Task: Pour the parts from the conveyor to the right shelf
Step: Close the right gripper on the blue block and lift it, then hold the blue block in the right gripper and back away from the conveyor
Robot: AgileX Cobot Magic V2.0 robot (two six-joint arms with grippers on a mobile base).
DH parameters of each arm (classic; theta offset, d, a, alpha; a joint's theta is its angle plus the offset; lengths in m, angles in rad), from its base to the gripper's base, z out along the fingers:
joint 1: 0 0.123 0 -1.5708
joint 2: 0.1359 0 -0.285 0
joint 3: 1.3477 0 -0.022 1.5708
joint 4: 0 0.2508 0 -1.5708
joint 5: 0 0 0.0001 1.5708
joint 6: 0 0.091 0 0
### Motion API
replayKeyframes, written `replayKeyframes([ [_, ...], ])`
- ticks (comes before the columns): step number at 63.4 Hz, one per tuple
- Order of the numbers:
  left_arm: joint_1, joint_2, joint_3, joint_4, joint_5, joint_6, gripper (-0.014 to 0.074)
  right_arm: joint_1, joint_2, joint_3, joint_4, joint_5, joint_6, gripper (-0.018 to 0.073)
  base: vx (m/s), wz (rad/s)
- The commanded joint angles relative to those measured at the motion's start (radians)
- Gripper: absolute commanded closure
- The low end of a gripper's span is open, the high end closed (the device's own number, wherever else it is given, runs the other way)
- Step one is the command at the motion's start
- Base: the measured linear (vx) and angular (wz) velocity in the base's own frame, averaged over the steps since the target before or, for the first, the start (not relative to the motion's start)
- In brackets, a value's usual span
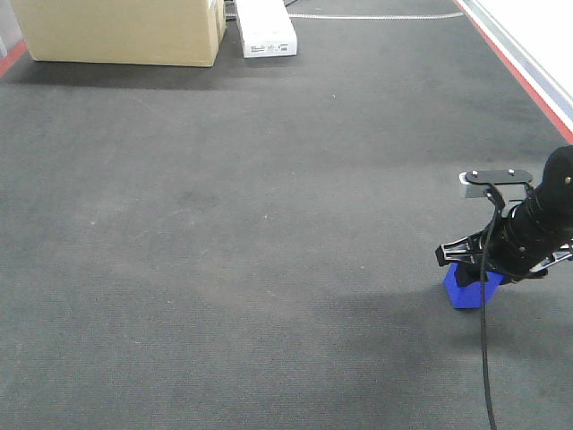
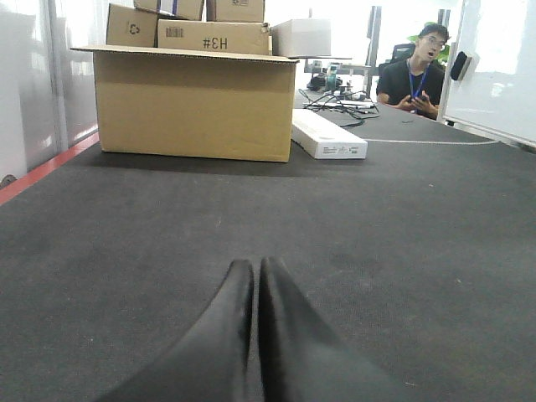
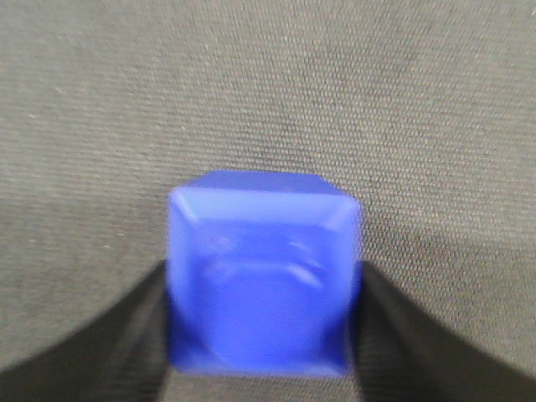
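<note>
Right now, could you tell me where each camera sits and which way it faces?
Front-facing: high, looking down the conveyor; right gripper low right, over the blue block.
Left wrist: low over the conveyor, facing the cardboard box; shut left gripper in foreground.
Right wrist: straight down on the blue block between its fingers.
Shared: front and right wrist both show the blue block.

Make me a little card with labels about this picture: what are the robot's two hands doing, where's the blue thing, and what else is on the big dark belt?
Belt: dark grey conveyor, red strip along its edge
Blue thing: blue block, near the belt's right side
Right hand: right gripper shut on the blue block, a finger against each side
Left hand: left gripper shut, holding nothing, low over the belt
Far end: cardboard box with a white box beside it
Shelf: not in view
</note>
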Motion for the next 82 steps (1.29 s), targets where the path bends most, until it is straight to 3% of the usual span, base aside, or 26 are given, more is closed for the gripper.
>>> replayKeyframes([
  [1, -0.004, -0.012, 0.031, -0.003, -0.077, -0.009, 0.0602, -0.003, -0.031, -0.028, -0.028, -0.042, 0.000, 0.0324, 0.00, 0.00],
  [12, -0.004, -0.012, 0.031, -0.003, -0.077, -0.009, 0.0602, -0.003, -0.081, -0.028, -0.026, -0.085, 0.002, 0.0577, 0.00, 0.00],
  [25, -0.004, -0.012, 0.031, -0.003, -0.077, -0.009, 0.0602, -0.003, -0.259, 0.028, -0.053, -0.148, 0.001, 0.0568, 0.00, 0.00],
  [38, -0.004, -0.012, 0.031, -0.003, -0.077, -0.009, 0.0602, -0.003, -0.568, 0.279, -0.018, -0.399, 0.002, 0.0567, 0.00, 0.00],
  [49, -0.004, -0.012, 0.031, -0.003, -0.077, -0.009, 0.0602, -0.003, -0.834, 0.444, 0.025, -0.502, -0.009, 0.0567, 0.00, 0.00],
  [64, -0.004, -0.012, 0.031, -0.003, -0.077, -0.009, 0.0602, -0.003, -1.162, 0.606, 0.029, -0.542, -0.009, 0.0567, 0.00, 0.00],
  [82, -0.004, -0.012, 0.031, -0.003, -0.077, -0.009, 0.0602, -0.003, -1.453, 0.725, 0.033, -0.444, -0.009, 0.0567, 0.00, 0.00],
])
